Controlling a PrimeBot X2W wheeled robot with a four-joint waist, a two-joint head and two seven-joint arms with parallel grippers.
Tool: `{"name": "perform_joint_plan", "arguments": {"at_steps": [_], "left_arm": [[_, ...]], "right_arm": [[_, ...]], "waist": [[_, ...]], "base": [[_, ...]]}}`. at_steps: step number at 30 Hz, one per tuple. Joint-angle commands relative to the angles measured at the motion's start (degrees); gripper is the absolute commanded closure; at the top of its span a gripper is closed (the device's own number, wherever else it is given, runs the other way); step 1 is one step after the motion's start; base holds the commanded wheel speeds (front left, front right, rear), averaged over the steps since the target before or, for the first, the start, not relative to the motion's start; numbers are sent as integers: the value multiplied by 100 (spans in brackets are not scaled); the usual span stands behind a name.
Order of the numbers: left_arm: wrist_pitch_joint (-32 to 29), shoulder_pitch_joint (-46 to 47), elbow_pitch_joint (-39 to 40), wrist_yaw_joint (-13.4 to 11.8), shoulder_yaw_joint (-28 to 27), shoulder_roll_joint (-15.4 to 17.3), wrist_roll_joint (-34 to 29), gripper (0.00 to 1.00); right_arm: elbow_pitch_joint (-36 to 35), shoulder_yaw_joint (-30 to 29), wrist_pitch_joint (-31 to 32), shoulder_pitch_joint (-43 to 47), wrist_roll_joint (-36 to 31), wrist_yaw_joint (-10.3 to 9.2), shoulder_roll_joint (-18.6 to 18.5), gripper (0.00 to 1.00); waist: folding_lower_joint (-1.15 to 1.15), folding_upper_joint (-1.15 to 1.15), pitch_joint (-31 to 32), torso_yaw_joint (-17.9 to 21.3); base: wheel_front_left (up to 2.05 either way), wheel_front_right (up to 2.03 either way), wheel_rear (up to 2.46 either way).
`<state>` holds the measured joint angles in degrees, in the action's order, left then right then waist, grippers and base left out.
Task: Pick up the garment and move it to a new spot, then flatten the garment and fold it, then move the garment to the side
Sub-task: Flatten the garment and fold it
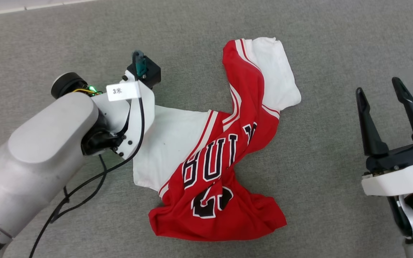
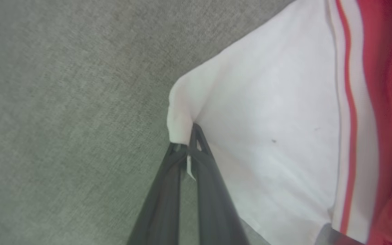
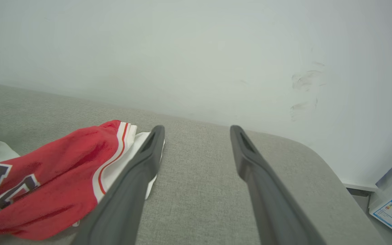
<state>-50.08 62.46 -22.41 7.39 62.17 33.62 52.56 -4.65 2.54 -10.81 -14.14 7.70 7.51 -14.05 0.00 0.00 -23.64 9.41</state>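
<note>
The garment lies crumpled on the grey surface: red body with black white-outlined lettering, white sleeves, red-and-white striped trim. In the left wrist view my left gripper is shut on the edge of a white sleeve, and the cloth bunches at the fingertips. In the head view my left wrist hangs over that sleeve's left edge and hides the fingers. My right gripper stands open to the right of the garment, apart from it. Its fingers hold nothing, and the garment lies to their left.
Grey fabric surface extends all around the garment. A black cable trails from my left arm. A white wall rises behind the surface's rounded far edge. A pale box with a blue label stands beyond the right corner.
</note>
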Motion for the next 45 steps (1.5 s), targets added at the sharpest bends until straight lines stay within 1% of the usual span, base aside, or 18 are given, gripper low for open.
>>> {"name": "perform_joint_plan", "arguments": {"at_steps": [1, 5, 11, 15, 17, 18, 19, 21, 23, 27, 28, 30, 34, 35, 38, 39, 40, 45], "left_arm": [[203, -28, -40, 1, 113, 143, -75, 100], [894, 1, 50, 2, -82, 288, 60, 100], [1648, -191, 260, -60, -375, 709, 99, 100], [1967, -327, 528, -247, -576, 986, 123, 100], [2105, -379, 690, -352, -661, 1079, 135, 100], [2170, -405, 775, -396, -695, 1114, 147, 100], [2275, -455, 934, -488, -757, 1202, 111, 100], [2368, -488, 1094, -574, -805, 1235, 97, 100], [2437, -489, 1248, -645, -838, 1259, 77, 100], [2562, -482, 1472, -756, -896, 1263, 43, 100], [2615, -439, 1554, -797, -924, 1237, 13, 100], [2673, -388, 1620, -830, -955, 1200, -2, 100], [2785, -282, 1715, -856, -1014, 1130, -43, 100], [2841, -210, 1738, -868, -1036, 1081, -72, 100], [2906, -145, 1757, -873, -1062, 1031, -95, 100], [2906, -145, 1757, -873, -1062, 1031, -95, 100], [2928, -100, 1767, -872, -1079, 1002, -96, 100], [2978, -80, 1769, -864, -1083, 972, -133, 100]], "right_arm": [[9, -39, 18, -97, 21, -3, -78, 0], [-36, -170, 160, -200, 34, -4, -286, 0], [-158, -287, 749, -587, 239, -3, -852, 0], [-188, -193, 1295, -1165, 480, -3, -1401, 0], [-76, 29, 1698, -1491, 673, -3, -1732, 0], [-22, 179, 1916, -1685, 762, -4, -1920, 0], [151, 548, 2487, -2045, 1036, -4, -2267, 0], [390, 985, 3270, -2387, 1362, -3, -2620, 0], [558, 1393, 3946, -2796, 1710, -4, -2900, 0], [871, 2235, 5219, -3385, 2435, -4, -3269, 0], [1050, 2502, 5888, -3701, 2844, -4, -3409, 0], [1194, 2650, 6503, -3934, 3194, -3, -3405, 0], [1487, 2708, 7031, -4358, 3434, -3, -3255, 0], [1650, 2699, 7134, -4542, 3439, -4, -3152, 0], [1940, 2678, 7216, -4700, 3421, -3, -2962, 0], [1940, 2678, 7216, -4700, 3421, -3, -2962, 0], [2109, 2692, 7221, -4755, 3387, -3, -2844, 0], [2413, 2811, 7196, -4703, 3311, -3, -2704, 0]], "waist": [[0, 0, 124, -99], [0, 0, 357, -264], [0, 0, 614, -617], [0, 0, 601, -887], [0, 0, 548, -1012], [0, 0, 515, -1069], [0, 0, 440, -1165], [0, 0, 350, -1265], [0, 0, 253, -1352], [0, 0, 47, -1495], [0, 0, -80, -1567], [0, 0, -216, -1639], [0, 0, -515, -1785], [0, 0, -649, -1844], [0, 0, -826, -1915], [0, 0, -826, -1915], [0, 0, -930, -1953], [0, 0, -1093, -2010]], "base": [[0, 0, 0], [0, 0, 0], [0, 0, 0], [0, 0, 0], [0, 0, 0], [0, 0, 0], [0, 0, 0], [0, 0, 0], [0, 0, 0], [0, 0, 0], [0, 0, 0], [0, 0, 0], [0, 0, 0], [0, 0, 0], [0, 0, 0], [0, 0, 0], [0, 0, 0], [0, 0, 0]]}}
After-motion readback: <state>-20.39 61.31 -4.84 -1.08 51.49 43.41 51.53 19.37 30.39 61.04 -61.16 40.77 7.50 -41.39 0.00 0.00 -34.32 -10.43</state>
